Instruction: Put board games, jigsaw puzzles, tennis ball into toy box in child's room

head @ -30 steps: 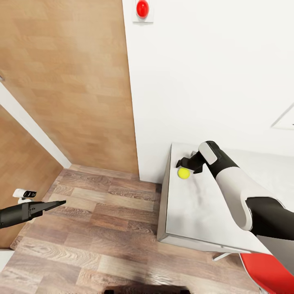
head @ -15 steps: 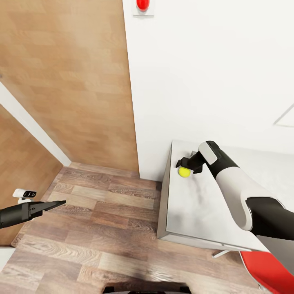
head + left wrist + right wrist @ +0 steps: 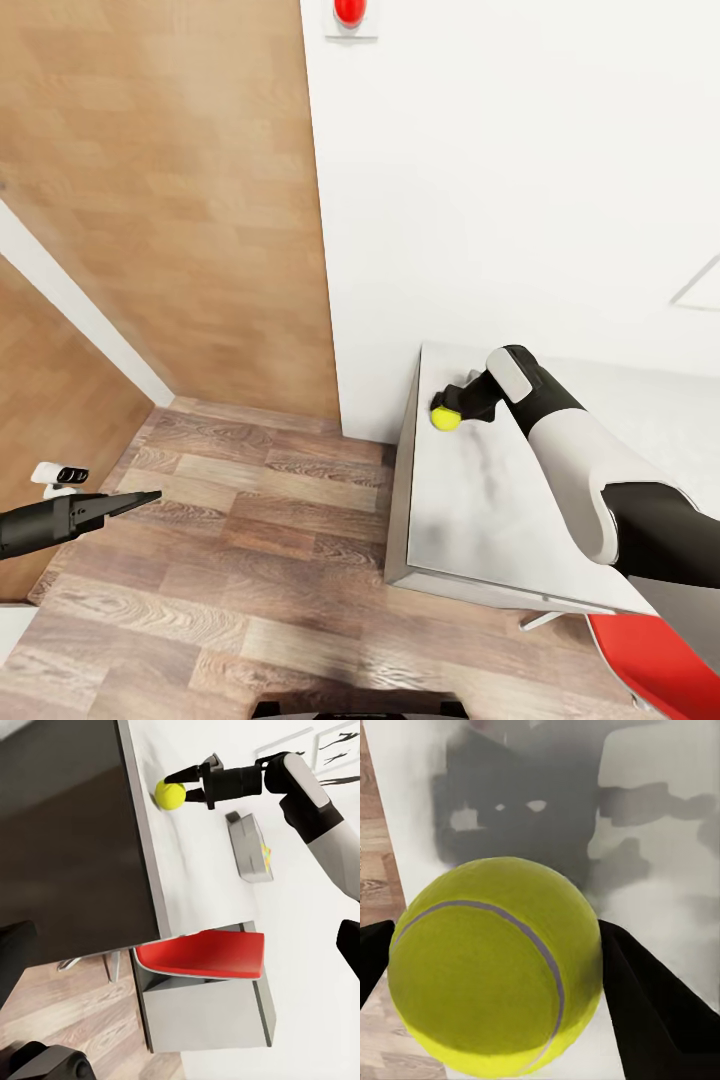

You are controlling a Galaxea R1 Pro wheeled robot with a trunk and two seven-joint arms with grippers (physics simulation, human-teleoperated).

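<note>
The right gripper [image 3: 452,405] grips the tennis ball [image 3: 446,418] between both fingers above the table [image 3: 480,500] corner; next comes carrying it to the toy box [image 3: 250,847]. The left gripper's [image 3: 140,497] fingers are wide open.

The pale grey, faintly marbled rectangular surface [image 3: 480,500] is standing against the white wall, its near corner jutting over the wood-plank floor [image 3: 230,560]. A small yellow-green tennis ball [image 3: 445,418] is sitting near the surface's far corner, close to the edge, between the black fingers of the right claw [image 3: 452,405]. In the left wrist view, a shallow light grey bin [image 3: 247,846] is resting farther along the same top, well apart from the ball.
</note>
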